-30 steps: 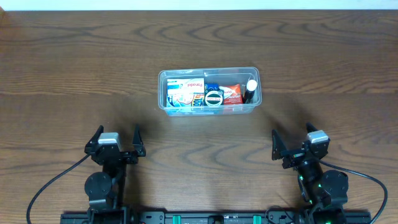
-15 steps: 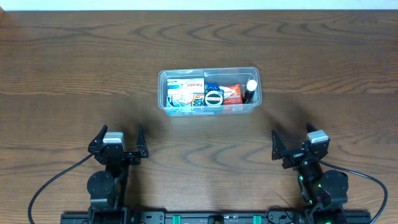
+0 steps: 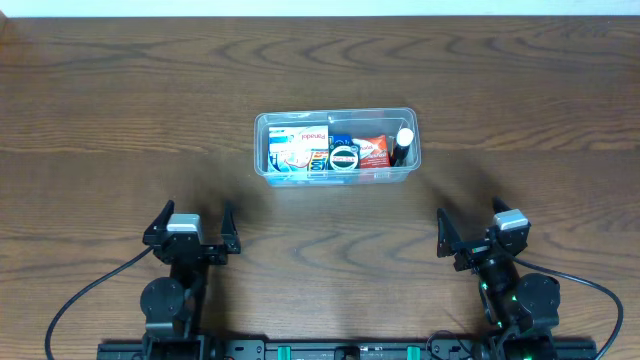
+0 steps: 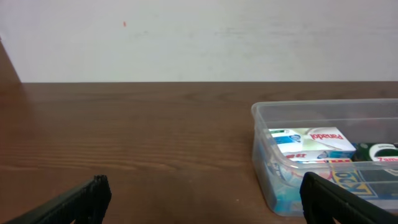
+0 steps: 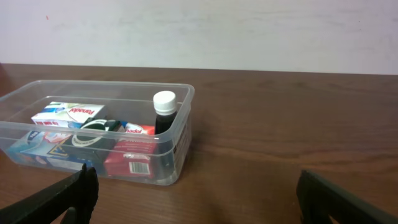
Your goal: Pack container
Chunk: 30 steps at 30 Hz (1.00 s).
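The container (image 3: 335, 113) is a clear plastic tub at the table's middle. It holds white medicine boxes (image 3: 297, 140), a round black-and-white tin (image 3: 344, 156), a red box (image 3: 373, 150) and a black bottle with a white cap (image 3: 404, 140). My left gripper (image 3: 193, 210) stands open near the front edge, well short of the tub. In the left wrist view the container (image 4: 264, 162) lies ahead to the right of the left gripper (image 4: 202, 186). My right gripper (image 3: 468, 222) is open too. From its wrist, the container (image 5: 180, 134) sits ahead to the left of the right gripper (image 5: 196, 180). Neither holds anything.
Brown wooden table (image 3: 120, 100) all around the tub. A pale wall (image 5: 249, 31) rises behind the table's far edge. Black cables (image 3: 90, 290) trail from both grippers at the front.
The left gripper has shifted slightly right and toward the front edge. The right arm and the tub's contents have not moved.
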Each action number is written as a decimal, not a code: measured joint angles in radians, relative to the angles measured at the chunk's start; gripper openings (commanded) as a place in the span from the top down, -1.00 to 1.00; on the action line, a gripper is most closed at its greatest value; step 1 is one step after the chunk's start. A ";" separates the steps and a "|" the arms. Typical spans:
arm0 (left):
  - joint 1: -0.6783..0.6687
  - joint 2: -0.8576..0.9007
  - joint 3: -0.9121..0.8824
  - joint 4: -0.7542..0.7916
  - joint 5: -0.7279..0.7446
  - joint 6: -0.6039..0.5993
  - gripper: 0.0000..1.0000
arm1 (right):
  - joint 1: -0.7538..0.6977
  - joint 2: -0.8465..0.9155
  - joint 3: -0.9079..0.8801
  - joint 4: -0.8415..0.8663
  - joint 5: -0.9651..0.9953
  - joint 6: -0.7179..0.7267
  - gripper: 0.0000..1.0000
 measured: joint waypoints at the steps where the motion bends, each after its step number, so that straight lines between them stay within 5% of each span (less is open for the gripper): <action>1: -0.006 0.000 0.000 0.000 0.000 0.000 -0.96 | 0.000 0.000 0.000 0.000 0.000 0.000 -0.99; 30: -0.019 0.000 0.000 0.000 0.000 0.000 -0.96 | 0.000 0.000 0.000 0.000 0.000 0.000 -0.98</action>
